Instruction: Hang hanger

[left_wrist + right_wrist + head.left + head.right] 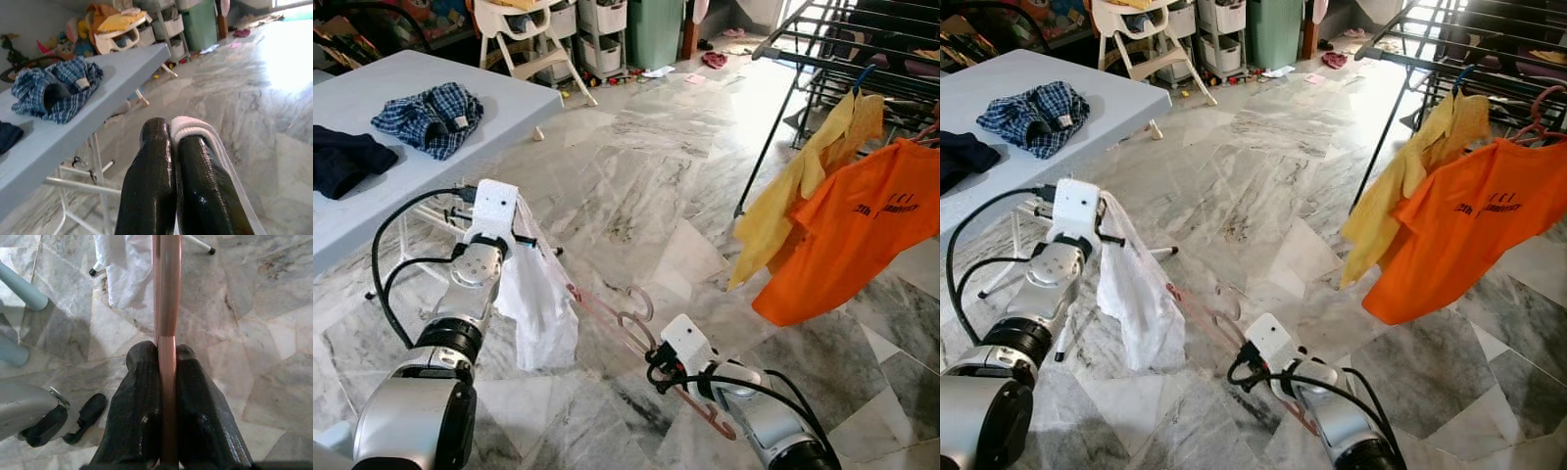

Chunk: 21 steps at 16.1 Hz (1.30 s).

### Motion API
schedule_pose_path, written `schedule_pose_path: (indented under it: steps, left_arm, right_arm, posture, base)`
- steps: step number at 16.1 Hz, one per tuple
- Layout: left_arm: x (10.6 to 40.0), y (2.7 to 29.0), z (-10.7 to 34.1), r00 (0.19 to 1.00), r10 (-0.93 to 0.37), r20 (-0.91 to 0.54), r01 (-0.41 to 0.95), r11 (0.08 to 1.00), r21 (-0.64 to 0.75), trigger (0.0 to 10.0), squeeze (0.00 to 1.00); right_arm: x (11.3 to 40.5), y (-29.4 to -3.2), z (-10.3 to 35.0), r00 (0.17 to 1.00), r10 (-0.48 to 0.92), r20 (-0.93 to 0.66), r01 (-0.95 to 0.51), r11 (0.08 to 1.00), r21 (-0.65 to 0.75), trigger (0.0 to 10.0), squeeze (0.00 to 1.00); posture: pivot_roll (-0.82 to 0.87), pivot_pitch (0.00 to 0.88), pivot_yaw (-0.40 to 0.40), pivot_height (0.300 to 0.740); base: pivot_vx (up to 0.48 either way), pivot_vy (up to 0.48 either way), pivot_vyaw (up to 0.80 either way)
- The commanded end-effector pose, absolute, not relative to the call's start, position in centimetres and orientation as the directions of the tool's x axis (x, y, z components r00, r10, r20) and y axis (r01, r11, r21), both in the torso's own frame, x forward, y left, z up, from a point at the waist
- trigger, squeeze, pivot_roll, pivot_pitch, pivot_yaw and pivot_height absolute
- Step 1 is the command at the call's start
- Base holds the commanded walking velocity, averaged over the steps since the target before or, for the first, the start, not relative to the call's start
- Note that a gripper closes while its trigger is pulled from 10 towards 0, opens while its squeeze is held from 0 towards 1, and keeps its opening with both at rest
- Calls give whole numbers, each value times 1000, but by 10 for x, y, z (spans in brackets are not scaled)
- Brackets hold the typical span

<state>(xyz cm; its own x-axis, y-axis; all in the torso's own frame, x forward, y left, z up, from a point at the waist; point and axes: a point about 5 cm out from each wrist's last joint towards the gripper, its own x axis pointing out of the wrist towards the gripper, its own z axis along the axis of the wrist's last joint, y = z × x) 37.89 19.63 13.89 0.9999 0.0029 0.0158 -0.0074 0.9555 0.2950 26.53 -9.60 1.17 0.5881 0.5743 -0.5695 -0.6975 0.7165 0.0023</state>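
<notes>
A pink hanger (619,329) runs low over the marble floor, its hook (641,296) curling upward. My right gripper (167,357) is shut on the hanger's bar, at the lower middle of the head views (658,364). The hanger's far end is close beside a white garment (540,308) that hangs down limp. My left gripper (172,139) is shut on the garment's ribbed white edge and holds it up beside the table. A metal drying rack (822,61) stands at the right, carrying a yellow shirt (803,186) and an orange T-shirt (857,230) on hangers.
A pale blue folding table (401,88) at the left holds a plaid shirt (431,117) and a dark garment (342,159); its white legs (83,185) stand close to my left arm. A high chair (524,34) and storage drawers (602,34) stand at the back.
</notes>
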Motion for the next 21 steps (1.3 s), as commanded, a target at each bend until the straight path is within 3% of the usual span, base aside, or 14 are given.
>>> schedule_pose_path:
  steps: [1,4,12,19,21]
  left_arm:
    - [381,194,149,998,-10,58,-7,957,290,10000,0]
    - [380,182,148,997,-53,57,35,959,280,10000,0]
    - [369,173,132,996,-92,16,83,952,295,10000,0]
    - [364,156,120,994,-108,-29,112,949,293,10000,0]
    - [361,149,113,994,-98,-50,109,946,306,10000,0]
  right_arm:
    - [267,-93,11,585,576,-571,-696,718,13,10000,0]
    - [266,-89,8,561,593,-578,-713,701,27,10000,0]
    - [286,-92,22,637,571,-519,-675,737,-18,10000,0]
    - [285,-75,31,585,635,-505,-739,673,-8,10000,0]
    - [282,-69,30,537,660,-525,-772,636,11,10000,0]
  posture:
    - [-41,49,74,740]
    - [-36,48,73,740]
    - [-38,42,71,740]
    - [-42,45,74,740]
    - [-45,41,74,740]
  base:
    - [0,0,0]
    - [0,0,0]
    - [0,0,0]
    - [0,0,0]
    - [0,0,0]
